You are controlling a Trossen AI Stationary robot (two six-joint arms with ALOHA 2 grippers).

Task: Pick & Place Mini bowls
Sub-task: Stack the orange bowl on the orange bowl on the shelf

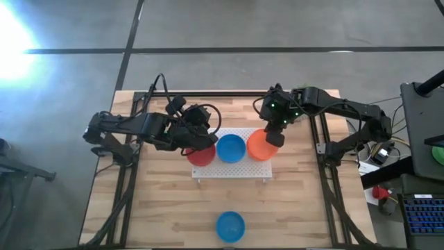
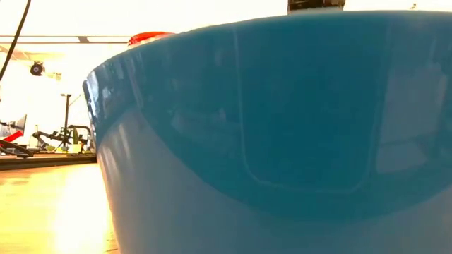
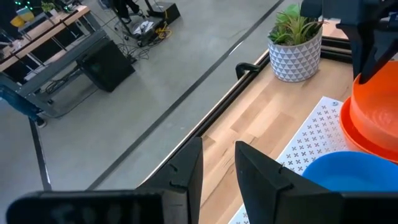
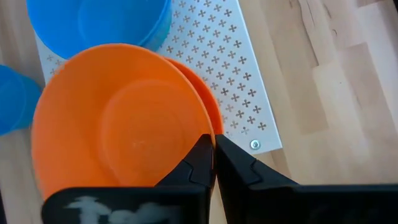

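Observation:
A white perforated board [image 1: 232, 161] lies mid-table. On it stand a red bowl [image 1: 202, 155], a blue bowl [image 1: 231, 148] and an orange bowl [image 1: 260, 144]. In the right wrist view there are two orange bowls. My right gripper [image 4: 213, 140] is shut on the upper one [image 4: 118, 118], which sits above the lower one [image 4: 211, 102]. My left gripper [image 3: 217, 149] hovers open over the red bowl's far side, with nothing between its fingers. A second blue bowl [image 1: 230, 226] rests near the table's near edge and fills the low view [image 2: 282, 127]. My right gripper pinches the upper orange bowl by its rim [image 4: 202, 127], one finger inside the bowl and one outside. The fingers come from above, pointing down. The bowl sits tilted over the lower orange bowl. Whether the two bowls touch, I cannot tell.
A white pot with a green plant [image 3: 295, 53] stands at the table's far right, close behind my right arm. Black frame rails [image 1: 130, 187] run along the table's left and right sides. Bare wood lies between the board and the near blue bowl.

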